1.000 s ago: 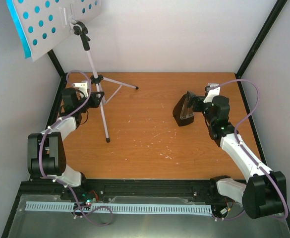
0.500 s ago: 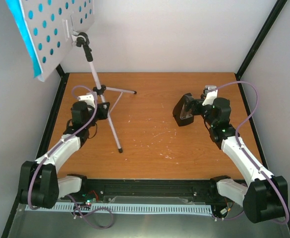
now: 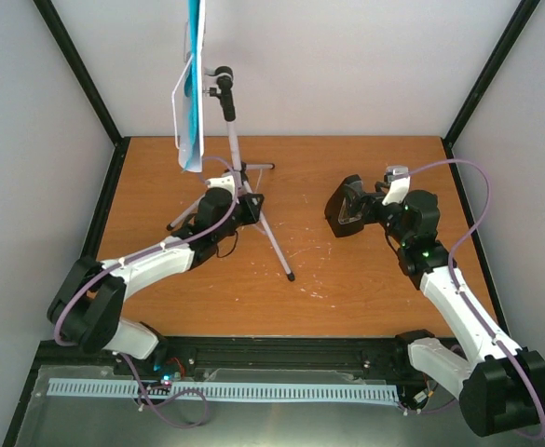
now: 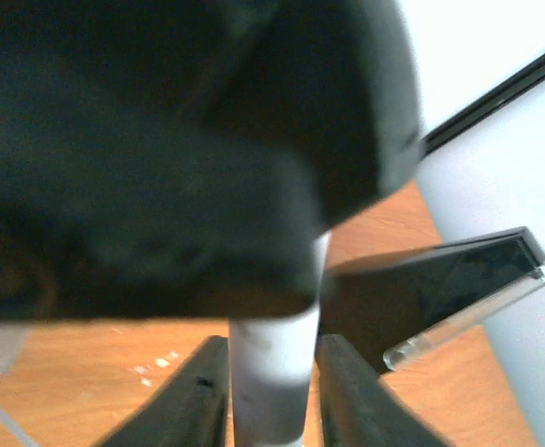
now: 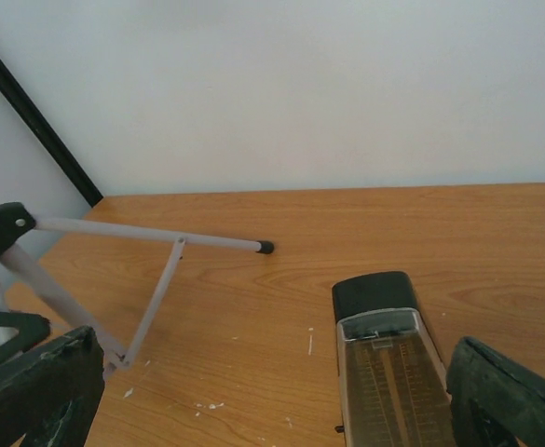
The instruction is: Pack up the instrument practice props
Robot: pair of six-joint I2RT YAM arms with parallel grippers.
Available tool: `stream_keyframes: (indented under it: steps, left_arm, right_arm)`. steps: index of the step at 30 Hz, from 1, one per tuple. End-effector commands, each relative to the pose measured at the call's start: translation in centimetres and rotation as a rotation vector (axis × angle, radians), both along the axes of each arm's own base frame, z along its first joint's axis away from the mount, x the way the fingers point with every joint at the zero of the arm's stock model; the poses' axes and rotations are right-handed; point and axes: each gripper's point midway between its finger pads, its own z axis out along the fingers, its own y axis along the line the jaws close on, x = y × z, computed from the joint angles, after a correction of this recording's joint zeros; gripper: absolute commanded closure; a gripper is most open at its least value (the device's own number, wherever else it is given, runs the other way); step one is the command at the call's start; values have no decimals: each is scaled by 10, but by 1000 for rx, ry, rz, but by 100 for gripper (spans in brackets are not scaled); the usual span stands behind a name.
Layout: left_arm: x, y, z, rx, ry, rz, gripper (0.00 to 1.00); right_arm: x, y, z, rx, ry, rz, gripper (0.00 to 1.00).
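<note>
The white music stand (image 3: 231, 140) stands on its three legs on the counter (image 3: 347, 289) toward 10 o'clock. Its desk is turned edge-on, with the cyan pages (image 3: 196, 56) against it. The left fingers (image 4: 197, 405) sit close on either side of its pole; whether they squeeze it I cannot tell. At 2 o'clock the black metronome (image 3: 345, 209) sits between the right fingers (image 5: 510, 396), which are spread wide and clear of it.

The music stand (image 3: 238, 163) stands on the table (image 3: 347, 279), left of centre and toward the far edge. The pages (image 3: 196, 56) rest against its desk (image 3: 181, 112) at the top. My left fingers (image 4: 193, 405) flank its pole. One stand leg reaches near-right, toward the table's middle. The metronome (image 3: 349, 207) sits right of centre, between my right fingers (image 5: 44, 391), apart from the stand.
</note>
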Motion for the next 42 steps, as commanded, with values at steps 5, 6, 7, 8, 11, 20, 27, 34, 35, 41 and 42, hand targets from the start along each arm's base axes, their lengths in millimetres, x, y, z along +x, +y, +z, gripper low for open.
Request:
stream_keyframes:
  steps: [5, 6, 7, 8, 11, 20, 27, 34, 35, 41, 42]
  left_arm:
    - [-29, -9, 30, -50, -27, -104, 8]
    - [-34, -4, 35, -43, -37, -109, 4]
    - [-40, 0, 39, -34, -48, -118, 1]
    - [-46, 5, 44, -22, -63, -137, 1]
    - [-53, 33, 53, 26, -52, -131, 1]
    - [-41, 153, 84, 36, -69, -89, 1]
    - [-35, 189, 96, 180, -158, 1, 0]
    - [-41, 188, 84, 282, -191, -51, 0]
    - [-42, 186, 83, 286, -198, -70, 0]
    - [-54, 159, 84, 216, -254, -244, 1]
    - [-57, 153, 84, 196, -262, -283, 0]
  right_arm:
    - [-10, 27, 36, 62, -32, 127, 2]
    - [-10, 36, 42, 67, -38, 154, 2]
    - [-11, 48, 48, 69, -45, 189, 2]
    - [-12, 60, 55, 67, -54, 223, 2]
    - [-9, 100, 67, 44, -73, 307, 2]
    - [14, 219, 96, 41, -124, 514, 5]
    - [43, 287, 99, -9, -142, 613, 8]
    - [63, 312, 102, -63, -197, 620, 50]
    - [62, 312, 105, -64, -209, 628, 57]
    - [39, 307, 118, -81, -269, 700, 94]
    - [33, 304, 120, -85, -280, 715, 97]
